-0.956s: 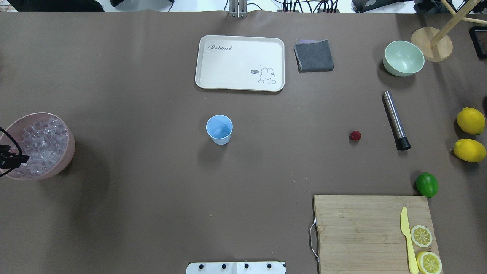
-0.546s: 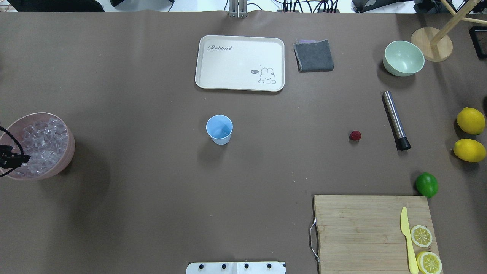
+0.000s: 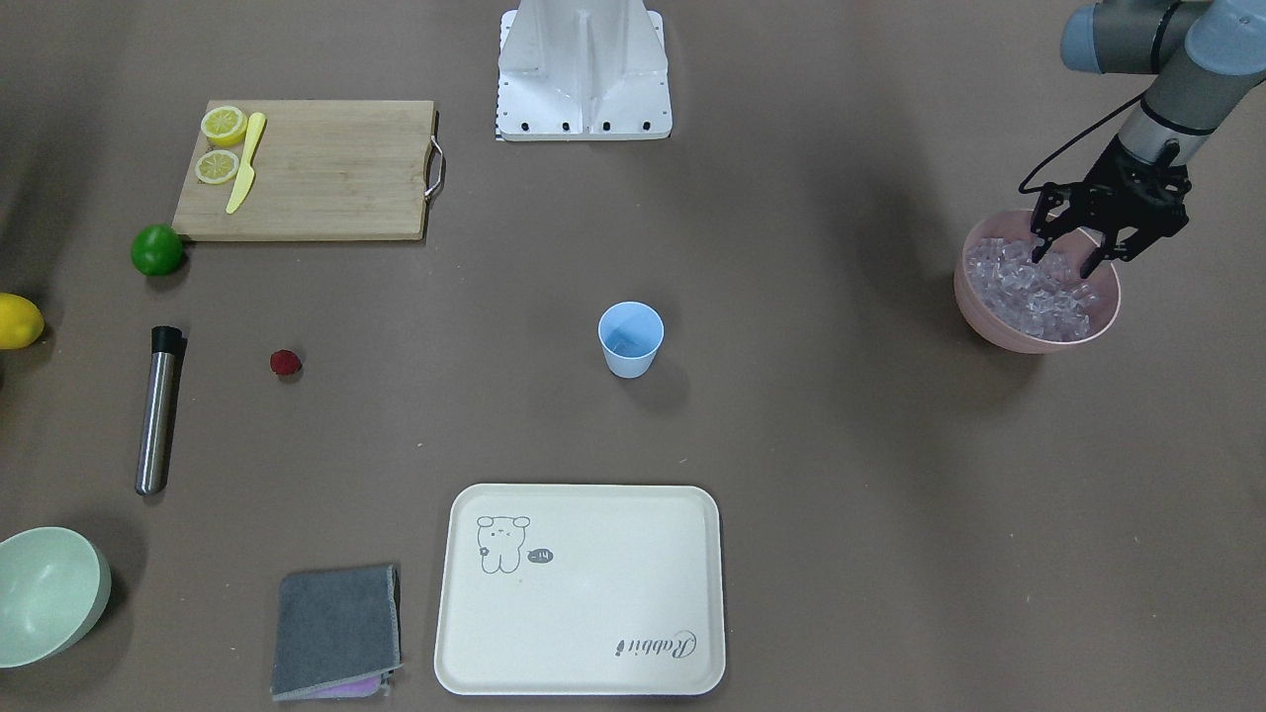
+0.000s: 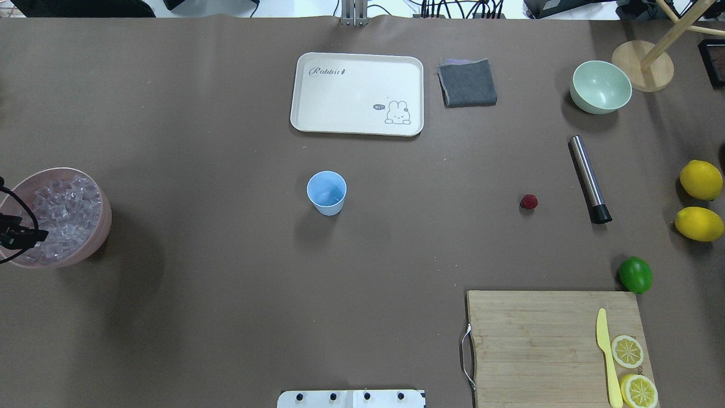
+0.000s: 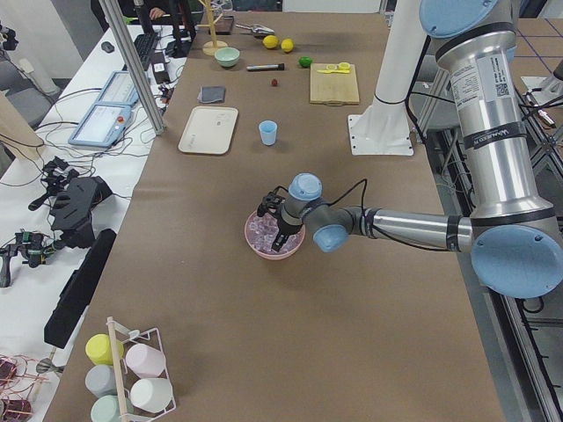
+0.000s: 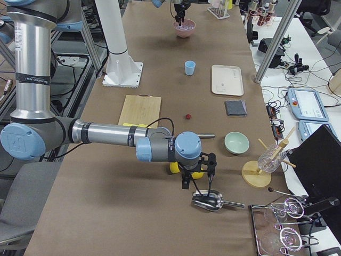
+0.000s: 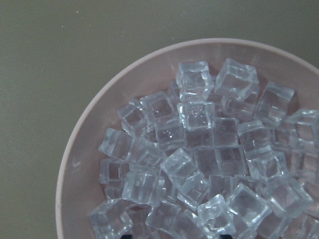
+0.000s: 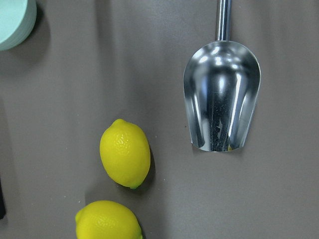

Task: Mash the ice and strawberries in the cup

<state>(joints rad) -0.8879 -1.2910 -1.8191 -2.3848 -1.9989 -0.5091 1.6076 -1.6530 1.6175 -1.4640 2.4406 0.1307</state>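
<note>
Currently at step one: ice pickup. Locate the left gripper (image 3: 1066, 262) above the bowl (image 3: 992, 331) at the table's 9 o'clock edge, overhead view. Note fingers spread apart, nothing between them, tips low over the ice (image 3: 1029, 287) toward the bowl's 9 o'clock side; contact with the cubes not determinable.

Find the cup (image 3: 630, 341) upright at table centre, well apart from the bowl, apparently empty. Find the strawberry (image 3: 286, 363) on the bare table at 3 o'clock from the cup, well apart from it. Find the muddler (image 3: 157, 410) lying flat near the berry, further out at 3 o'clock.

Locate the right gripper (image 6: 196, 184) in the side view only, above a scoop (image 6: 210, 201) near two lemons (image 8: 124, 152), beyond the overhead view's 3 o'clock edge. Finger state: spread open.

Next, by judgement: lower the tips around a single cube, close, lift clear of the rim, carry toward 3 o'clock, release over the cup. Expect glassy, slippery, closely packed cubes. Choose one on top of the heap with free sides to avoid jamming against a neighbour. Keep the release low and centred over the small mouth to avoid bounce-out or tipping the light cup. Afterwards add the berry, then take up the muddler. Mashing not yet begun.
</note>
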